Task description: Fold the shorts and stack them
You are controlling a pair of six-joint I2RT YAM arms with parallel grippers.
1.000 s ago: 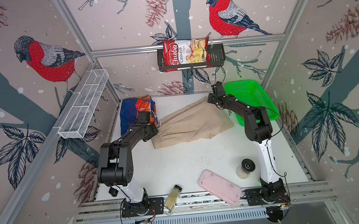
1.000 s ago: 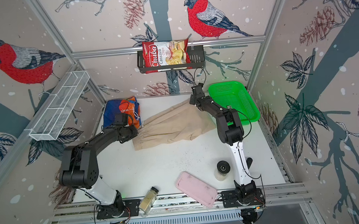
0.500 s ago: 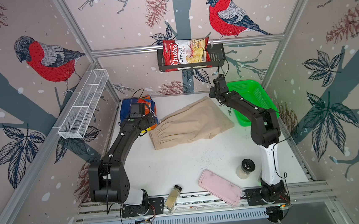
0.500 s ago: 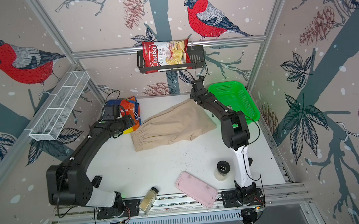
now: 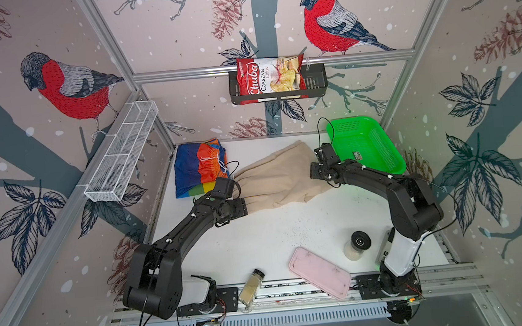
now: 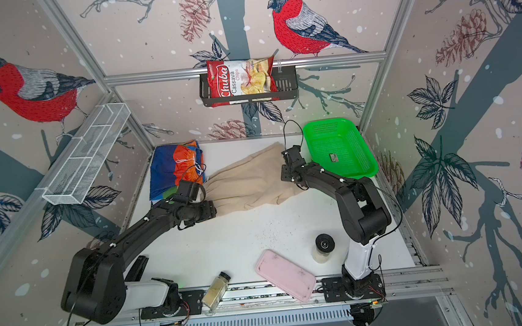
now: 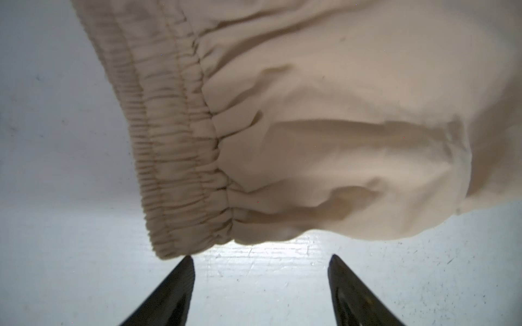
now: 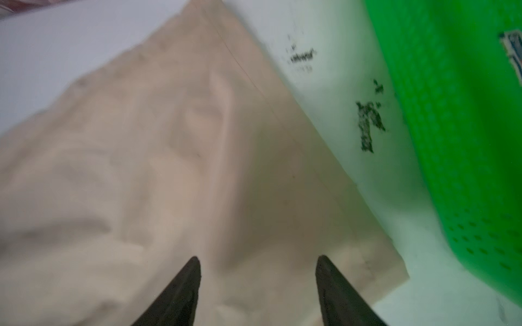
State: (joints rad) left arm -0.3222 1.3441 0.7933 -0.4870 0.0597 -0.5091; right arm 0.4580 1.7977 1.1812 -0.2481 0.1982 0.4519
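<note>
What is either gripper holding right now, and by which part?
Nothing is held. The left gripper is open just short of the beige shorts at their waistband end; the right gripper is open over their leg end, with no fabric pinched.

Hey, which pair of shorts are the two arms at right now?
The plain beige shorts mid-table: left gripper at the gathered waist, right gripper over the leg end. The rainbow shorts lie unattended in the far left corner.

Both top views are bright, evenly lit and sharp, glare whitens the desk (image 7: pixel 268 251) just beside the beige shorts (image 7: pixel 310 113), and blur smears the right wrist view, shorts and nearby green basket (image 8: pixel 466 141) alike.
</note>
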